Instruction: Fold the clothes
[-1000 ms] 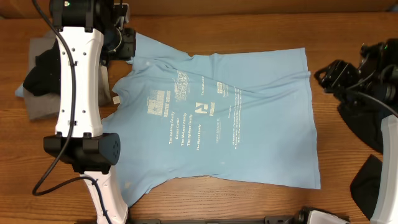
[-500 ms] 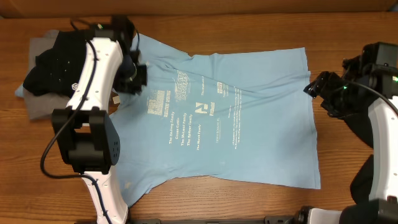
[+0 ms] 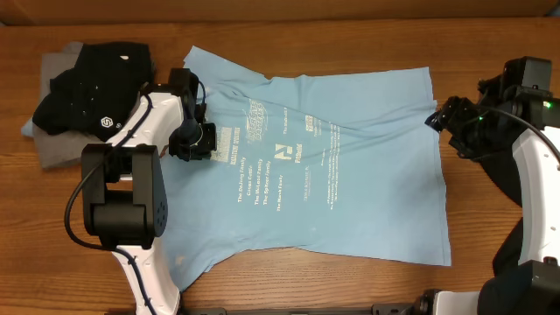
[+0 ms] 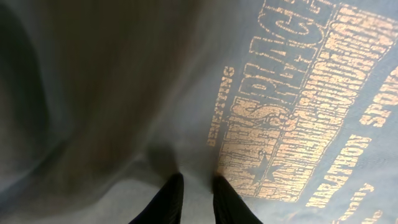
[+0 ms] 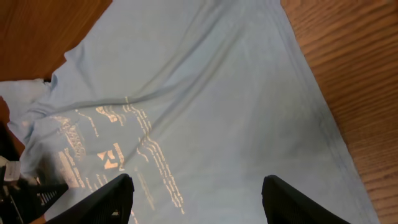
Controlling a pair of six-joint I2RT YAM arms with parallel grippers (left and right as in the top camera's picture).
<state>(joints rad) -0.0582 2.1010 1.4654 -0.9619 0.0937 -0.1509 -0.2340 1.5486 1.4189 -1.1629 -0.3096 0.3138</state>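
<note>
Bench (image 3: 490, 35): sky-blue tee (image 3: 350, 175) lay print-up across the middle, collar twd the left edge, hem twd the right edge, w/ creases near the far edge. Black tee (image 3: 87, 96) sat on grey tee (image 3: 52, 153) at the far-left corner. My right end effector (image 3: 448, 118) hung spread wide over the hem. My left end effector (image 4: 196, 183) was tips-down by the print, fingers nearly together; couldn't tell if cloth was pinched. I'd flatten creases first, grab one layer at the edges, and fold w/ both sides moving evenly.
</note>
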